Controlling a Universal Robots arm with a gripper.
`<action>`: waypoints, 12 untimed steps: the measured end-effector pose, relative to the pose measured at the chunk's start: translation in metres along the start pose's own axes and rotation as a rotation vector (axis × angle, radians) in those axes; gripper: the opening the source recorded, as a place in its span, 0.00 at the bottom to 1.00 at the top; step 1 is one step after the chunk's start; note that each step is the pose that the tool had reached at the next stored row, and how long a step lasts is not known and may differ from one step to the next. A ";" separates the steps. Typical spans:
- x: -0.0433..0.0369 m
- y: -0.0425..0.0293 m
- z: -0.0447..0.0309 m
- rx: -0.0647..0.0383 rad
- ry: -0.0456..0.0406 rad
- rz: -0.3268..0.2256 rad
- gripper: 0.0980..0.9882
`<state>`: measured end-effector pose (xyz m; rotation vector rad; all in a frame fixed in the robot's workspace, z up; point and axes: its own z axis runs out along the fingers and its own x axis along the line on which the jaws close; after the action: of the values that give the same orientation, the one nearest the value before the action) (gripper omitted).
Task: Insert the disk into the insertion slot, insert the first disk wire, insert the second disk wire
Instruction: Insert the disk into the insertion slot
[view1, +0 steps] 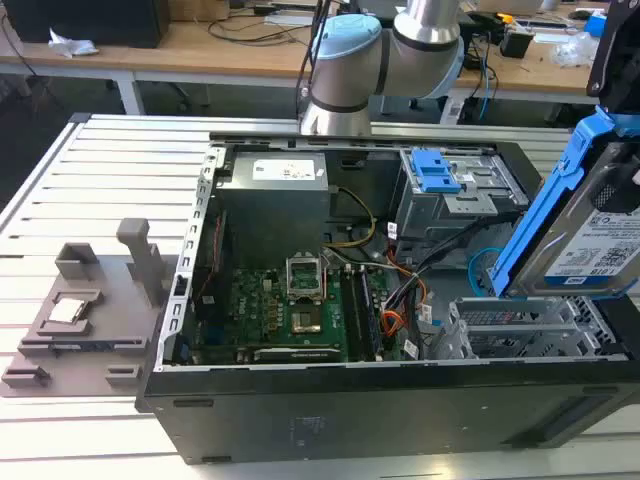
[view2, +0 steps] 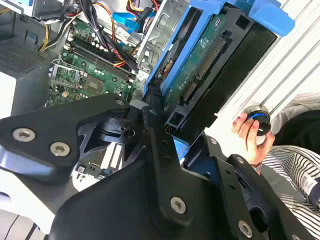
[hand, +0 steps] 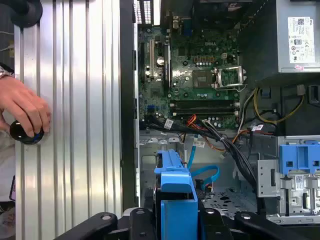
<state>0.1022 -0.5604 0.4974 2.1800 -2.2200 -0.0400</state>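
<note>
My gripper (view2: 165, 120) is shut on the disk (view2: 200, 65), a grey drive in a bright blue frame. In the exterior view the disk (view1: 590, 235) hangs tilted above the case's right end. It sits just over the insertion slot (view1: 520, 330), a low perforated silver cage. In the first wrist view the blue frame (hand: 175, 192) sits between my black fingers (hand: 141, 220), beside the slot floor (hand: 225, 200). The second disk wire (hand: 205, 175), a light-blue loop, lies in the cage area. A thin red lead (hand: 191, 120), the first disk wire, shows among the bundle by the board; its plug is unclear.
The open case holds a green motherboard (hand: 200, 75), a grey power supply (view1: 275, 180) and a taller bay with a blue latch (view1: 437, 172). Black cables (hand: 235, 150) cross beside the slot. A person's hand (hand: 25, 110) rests on a dark knob on the slatted table (hand: 75, 125). A grey fixture (view1: 90, 310) lies on the exterior view's left.
</note>
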 end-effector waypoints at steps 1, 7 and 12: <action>0.0000 -0.0001 0.0027 0.000 0.0000 0.000 0.30; 0.0000 -0.0004 0.0132 0.000 -0.0001 0.000 0.30; -0.0001 -0.0007 0.0191 0.000 -0.0001 0.000 0.30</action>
<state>0.1022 -0.5604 0.4783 2.1800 -2.2201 -0.0401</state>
